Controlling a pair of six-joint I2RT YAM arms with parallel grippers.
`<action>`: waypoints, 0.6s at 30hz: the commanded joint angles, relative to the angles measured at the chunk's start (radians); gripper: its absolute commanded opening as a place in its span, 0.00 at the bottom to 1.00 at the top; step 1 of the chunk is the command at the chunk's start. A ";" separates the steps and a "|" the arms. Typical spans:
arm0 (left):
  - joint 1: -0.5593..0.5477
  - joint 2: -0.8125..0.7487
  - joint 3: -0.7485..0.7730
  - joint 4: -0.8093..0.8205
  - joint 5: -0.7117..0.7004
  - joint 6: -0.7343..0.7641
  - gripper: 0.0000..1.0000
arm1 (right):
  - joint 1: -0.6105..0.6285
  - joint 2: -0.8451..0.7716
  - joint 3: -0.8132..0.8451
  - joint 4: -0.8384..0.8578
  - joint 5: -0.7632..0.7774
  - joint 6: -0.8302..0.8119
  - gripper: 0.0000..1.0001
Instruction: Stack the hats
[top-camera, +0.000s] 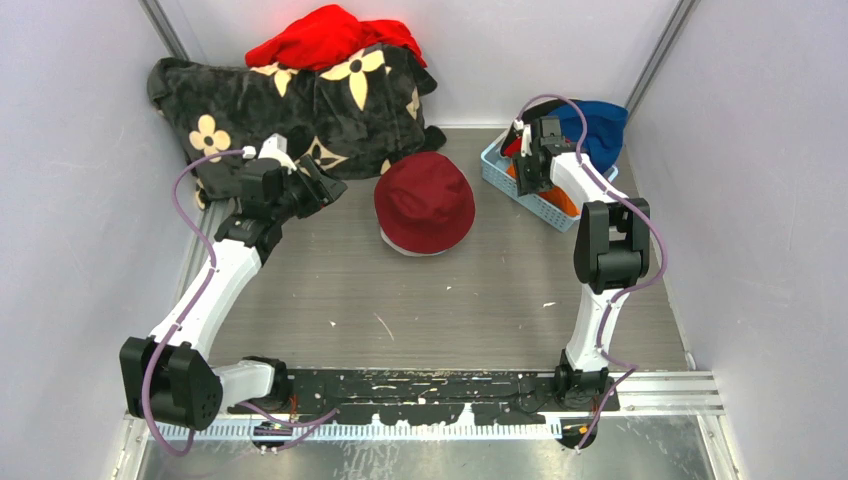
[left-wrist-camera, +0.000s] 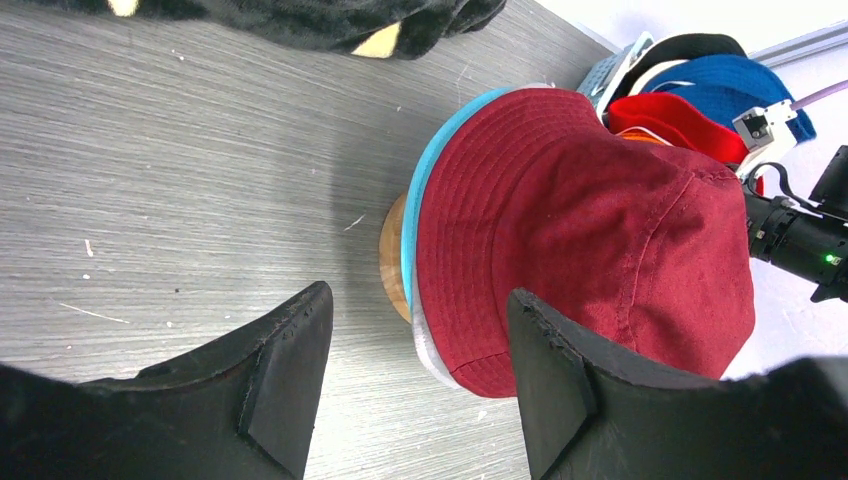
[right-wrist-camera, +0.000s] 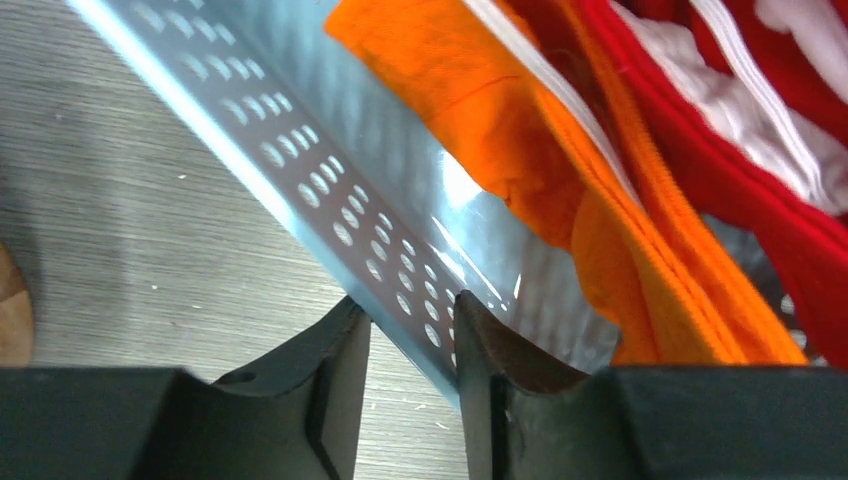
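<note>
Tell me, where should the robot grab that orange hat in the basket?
Probably the loose folded edge of the orange hat, coming from above: it lies crumpled inside the basket, whose wall blocks a sideways approach, and the red hat crowds its other side.

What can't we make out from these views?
Top view: the right arm covers most of the basket; its contents cannot be counted.
Right wrist: the orange hat and red hat are cut off by the frame edges.
Right wrist: the right gripper straddles the basket wall; whether it clamps is unclear.
Left wrist: the maroon hat covers the stack; only a teal brim and grey brim show.
</note>
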 joint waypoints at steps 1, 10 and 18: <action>0.003 -0.026 0.009 0.036 0.001 0.017 0.65 | 0.004 -0.009 0.037 0.013 -0.032 0.085 0.35; 0.003 -0.040 -0.010 0.042 0.008 0.014 0.65 | 0.018 -0.042 -0.004 0.038 -0.002 0.218 0.23; 0.003 -0.058 -0.003 0.028 -0.004 0.018 0.65 | 0.022 0.035 0.110 0.018 0.017 0.238 0.41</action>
